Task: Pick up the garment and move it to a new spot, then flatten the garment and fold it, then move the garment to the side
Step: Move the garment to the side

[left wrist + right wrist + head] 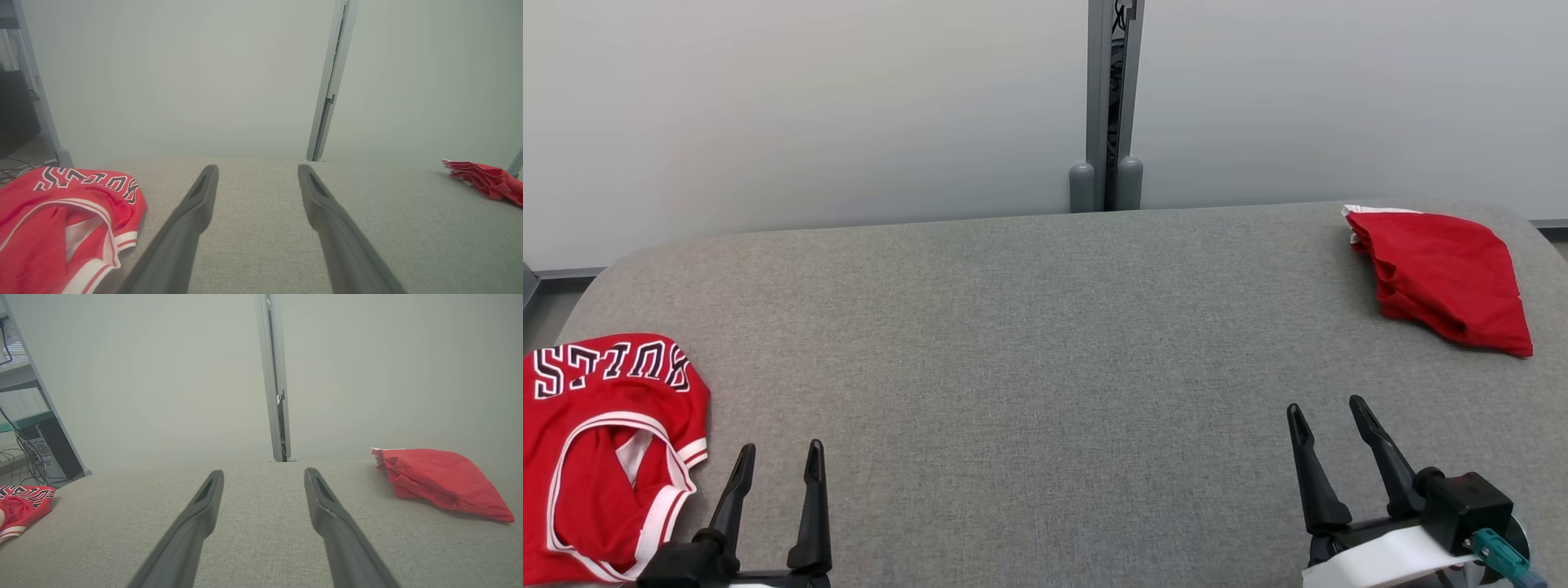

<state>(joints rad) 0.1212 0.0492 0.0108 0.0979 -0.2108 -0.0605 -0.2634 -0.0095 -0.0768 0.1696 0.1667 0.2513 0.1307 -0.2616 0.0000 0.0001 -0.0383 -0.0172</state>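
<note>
Left gripper & right gripper both gape empty, so we prob. go for the crumpled jersey just beside the left one, near-left edge of the table, pinching a thick fold, not thin trim.

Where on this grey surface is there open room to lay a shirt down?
The whole middle of the grey surface is bare, from the lettered red jersey at the near left to the folded red garment at the far right. Those two corners are taken.
</note>
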